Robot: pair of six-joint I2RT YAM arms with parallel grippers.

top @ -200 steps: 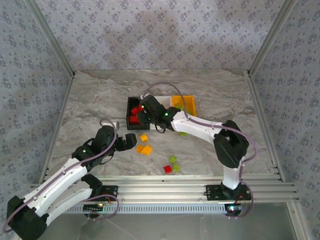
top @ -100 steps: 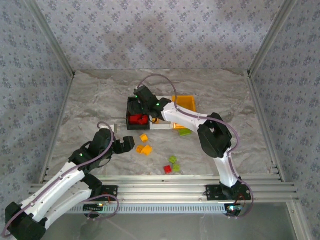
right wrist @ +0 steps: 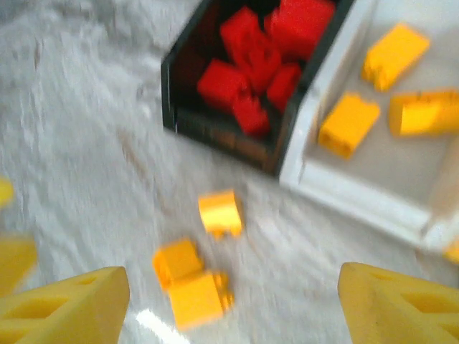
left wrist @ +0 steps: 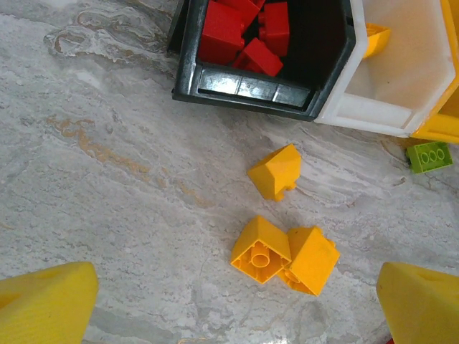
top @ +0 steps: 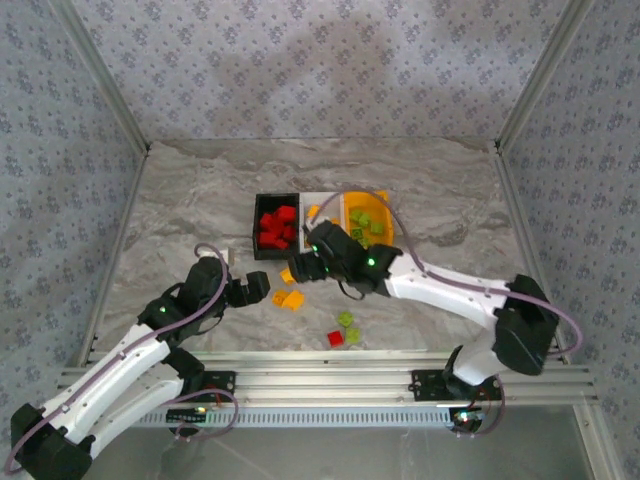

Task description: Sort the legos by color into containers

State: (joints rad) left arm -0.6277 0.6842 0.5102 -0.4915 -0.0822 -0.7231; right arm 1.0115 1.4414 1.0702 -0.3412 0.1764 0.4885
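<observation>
- Left arm is leaning low over the table (top: 180,220); left gripper (top: 256,290) is standing wide open, empty, near three yellow legos (left wrist: 262,247).
- Right arm is pointing leftward; right gripper (top: 305,265) is gaping, seemingly empty, just before the containers (top: 257,228).

orange bin (left wrist: 439,127) cropped, red legos (right wrist: 251,64) blurred

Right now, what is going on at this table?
Lego bricks are being sorted by color. Red bricks lie in the black bin, yellow bricks in the white bin, green bricks in the orange bin. The robot's left hand and right hand hover open and empty above three loose yellow bricks.
</observation>
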